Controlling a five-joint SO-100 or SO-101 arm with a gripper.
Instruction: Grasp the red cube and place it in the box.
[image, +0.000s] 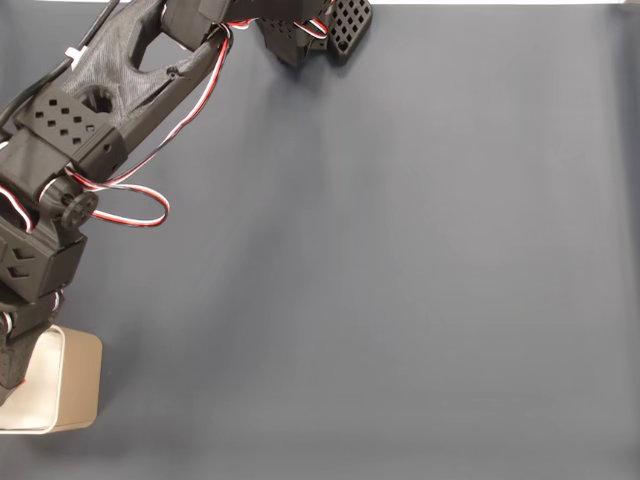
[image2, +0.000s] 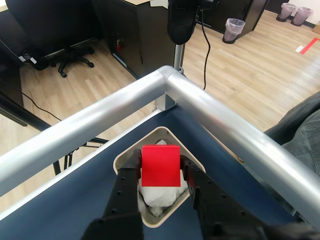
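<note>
In the wrist view the red cube (image2: 160, 165) sits clamped between my two black fingers, and my gripper (image2: 160, 169) is shut on it. The cube hangs directly over the box (image2: 164, 132), a beige box with rounded corners, a pale rim and white crumpled lining (image2: 158, 198) inside. I cannot tell whether the cube touches the lining. In the fixed view the box (image: 78, 385) stands at the lower left corner of the table, and the black arm (image: 60, 140) reaches down over its left part, hiding the cube.
The box sits close to the table's corner, where two silver rail tubes (image2: 215, 117) meet just beyond it. The dark grey-blue table surface (image: 400, 280) stretches open to the right in the fixed view. The arm's cables (image: 140, 205) loop beside the arm.
</note>
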